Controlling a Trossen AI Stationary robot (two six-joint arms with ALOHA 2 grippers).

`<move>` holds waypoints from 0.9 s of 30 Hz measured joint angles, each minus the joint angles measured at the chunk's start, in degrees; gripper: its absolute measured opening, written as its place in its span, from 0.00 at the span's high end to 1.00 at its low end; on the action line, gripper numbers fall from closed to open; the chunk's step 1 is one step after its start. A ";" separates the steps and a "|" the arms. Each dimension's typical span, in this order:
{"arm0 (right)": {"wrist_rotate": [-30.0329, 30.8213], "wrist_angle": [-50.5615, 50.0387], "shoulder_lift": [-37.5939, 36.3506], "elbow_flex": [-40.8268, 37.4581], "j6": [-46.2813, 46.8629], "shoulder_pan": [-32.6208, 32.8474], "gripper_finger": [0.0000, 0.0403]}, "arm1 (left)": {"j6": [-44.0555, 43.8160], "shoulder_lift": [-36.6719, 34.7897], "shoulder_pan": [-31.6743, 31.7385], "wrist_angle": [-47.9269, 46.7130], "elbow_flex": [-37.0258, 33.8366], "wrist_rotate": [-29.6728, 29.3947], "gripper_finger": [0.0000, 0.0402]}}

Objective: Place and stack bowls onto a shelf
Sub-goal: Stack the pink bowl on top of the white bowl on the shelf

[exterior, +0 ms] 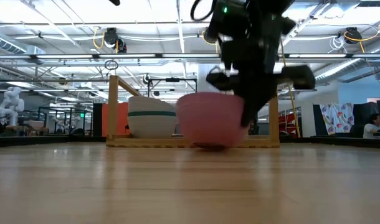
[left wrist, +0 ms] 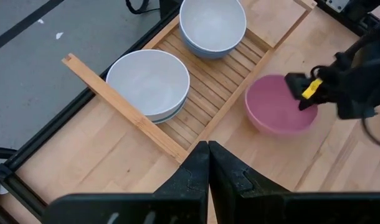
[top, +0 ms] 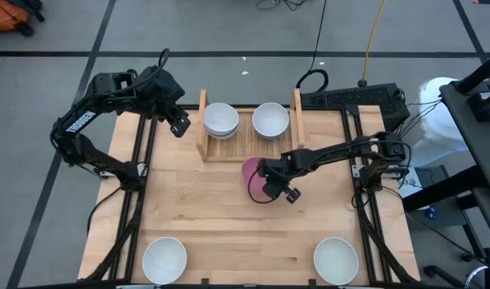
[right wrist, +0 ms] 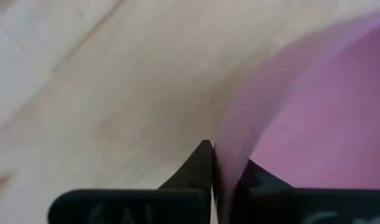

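With the right gripper (top: 269, 190) pinching the pink bowl's (top: 253, 173) rim, lift it level and carry it toward 12 o'clock onto the shelf (top: 249, 147), clear of the left gripper (top: 179, 126), whose fingers are pressed together.

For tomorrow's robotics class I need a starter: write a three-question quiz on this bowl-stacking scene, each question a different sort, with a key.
1. True or false: the round pink bowl is already stacked on the light wooden slatted shelf.
2. Which gripper grips the pink bowl's rim? A left B right
3. How many white bowls sit near the tabletop's front edge?

Key: 1 false, it is on the tabletop before the shelf. 2 B. 3 two.
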 joint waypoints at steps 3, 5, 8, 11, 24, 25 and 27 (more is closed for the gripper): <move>3.20 -3.56 -3.29 3.06 0.10 -0.05 1.00 | 0.37 0.00 0.02 -0.01 0.00 0.00 0.99; 5.81 -6.81 -5.64 6.02 -0.39 -0.74 1.00 | 0.37 0.00 0.00 0.00 -0.02 0.00 0.99; 7.29 -9.50 -8.37 11.15 -0.51 -3.10 1.00 | 0.35 0.00 0.01 -0.01 0.00 0.00 0.99; 7.30 -11.42 -10.02 16.48 -0.49 -6.95 1.00 | 0.35 0.00 0.02 0.00 0.00 0.00 0.99; 5.56 -19.29 -6.30 24.88 1.51 -25.13 1.00 | 0.30 0.00 0.02 0.00 0.00 0.00 0.99; 4.42 -20.28 -5.66 24.88 2.09 -26.05 1.00 | 0.30 0.00 0.00 -0.01 0.00 0.00 0.99; 2.72 -20.71 -4.30 24.88 2.80 -27.58 1.00 | 0.32 0.00 0.00 -0.01 0.00 -0.01 0.99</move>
